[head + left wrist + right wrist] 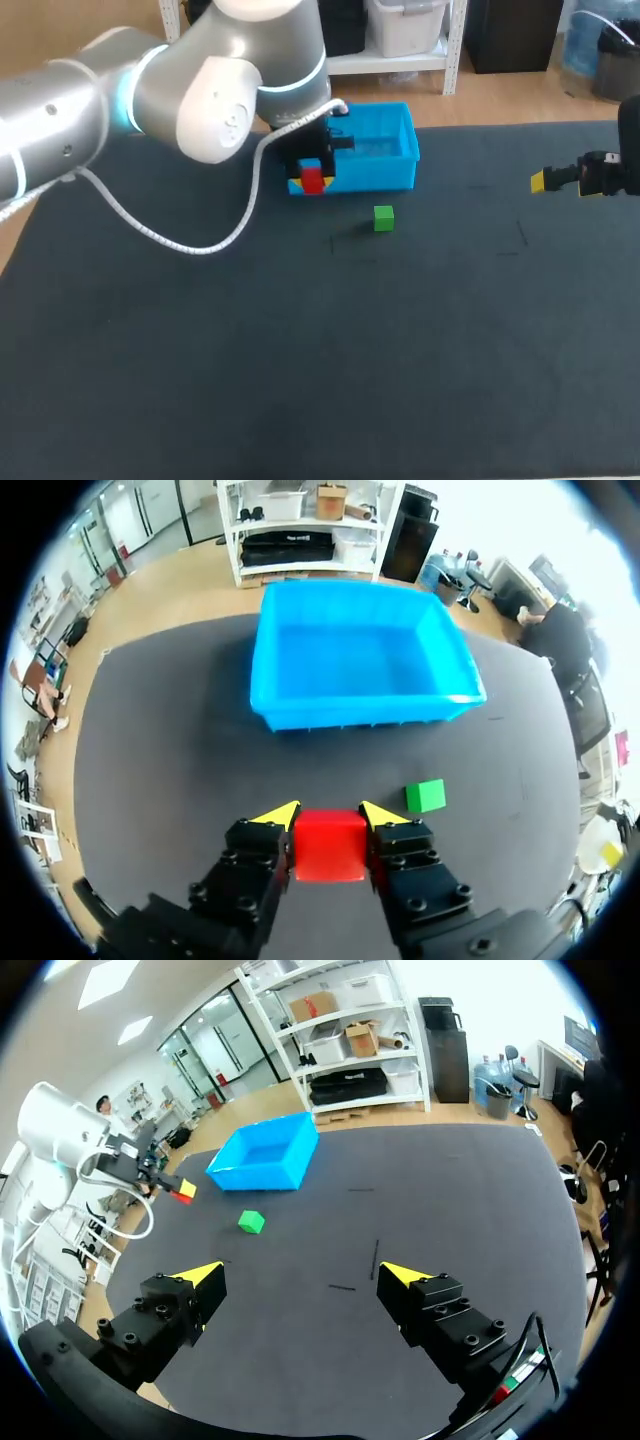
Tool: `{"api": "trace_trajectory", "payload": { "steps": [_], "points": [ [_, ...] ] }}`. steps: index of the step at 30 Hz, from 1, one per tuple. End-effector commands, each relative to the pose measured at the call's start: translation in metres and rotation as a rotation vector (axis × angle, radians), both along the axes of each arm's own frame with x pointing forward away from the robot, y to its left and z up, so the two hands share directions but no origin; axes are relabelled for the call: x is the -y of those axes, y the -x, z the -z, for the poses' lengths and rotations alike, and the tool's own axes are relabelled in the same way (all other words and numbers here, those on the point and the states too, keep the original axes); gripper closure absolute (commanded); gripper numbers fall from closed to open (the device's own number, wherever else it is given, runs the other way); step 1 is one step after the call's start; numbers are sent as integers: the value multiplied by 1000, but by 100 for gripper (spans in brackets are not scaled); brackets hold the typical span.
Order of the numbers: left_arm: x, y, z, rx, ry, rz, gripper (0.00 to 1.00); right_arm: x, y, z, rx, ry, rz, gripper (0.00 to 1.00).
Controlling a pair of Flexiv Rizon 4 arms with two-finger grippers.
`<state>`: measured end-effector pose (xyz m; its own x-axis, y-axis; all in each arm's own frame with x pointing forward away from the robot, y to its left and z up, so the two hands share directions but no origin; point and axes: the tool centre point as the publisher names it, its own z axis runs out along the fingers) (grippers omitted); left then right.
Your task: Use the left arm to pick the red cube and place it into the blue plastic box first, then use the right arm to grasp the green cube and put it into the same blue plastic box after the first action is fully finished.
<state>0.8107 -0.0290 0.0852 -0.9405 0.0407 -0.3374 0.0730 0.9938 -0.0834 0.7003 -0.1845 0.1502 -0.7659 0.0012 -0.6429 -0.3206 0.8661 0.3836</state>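
Clamped on the red cube [328, 845] from both sides: the left jaws, one yellow fingertip [278, 813] pressed to each flank, plain only from the left wrist. Ahead of them in that view, the blue plastic box [360, 708], looked into from above, with just its own blue floor and walls inside. Beside the far fingertip and a little ahead, the green cube [425, 795], resting on the dark surface [150, 760], outside the box and apart from it.

From the head camera, most of that grip hidden behind the bulky left arm [200, 90] coming in from the left. Visible there: the red cube in front of the box's near wall, not inside it, and the green cube nearer the camera, close to the box but not touching.

From the right wrist: right jaws spread wide, gripping nothing, a yellow tip [200, 1275] on either side of bare surface. Well ahead of them, the green cube, then the box. Off to one side of the box, small and distant, the left jaws with the red cube. Cannot tell from that view how high the cube hangs.
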Motion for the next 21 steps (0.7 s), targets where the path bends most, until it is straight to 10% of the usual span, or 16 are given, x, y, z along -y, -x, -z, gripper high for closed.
{"api": "trace_trajectory", "payload": {
  "steps": [1, 21],
  "points": [
    [-6, 10, -13, 22, 14, 9, 100, 0, 0, 0, 0, 0, -1, 0],
    [-12, 10, -53, 102, 43, 26, 100, 0, 0, 0, 0, 0, -1, 0]
  ]
}}
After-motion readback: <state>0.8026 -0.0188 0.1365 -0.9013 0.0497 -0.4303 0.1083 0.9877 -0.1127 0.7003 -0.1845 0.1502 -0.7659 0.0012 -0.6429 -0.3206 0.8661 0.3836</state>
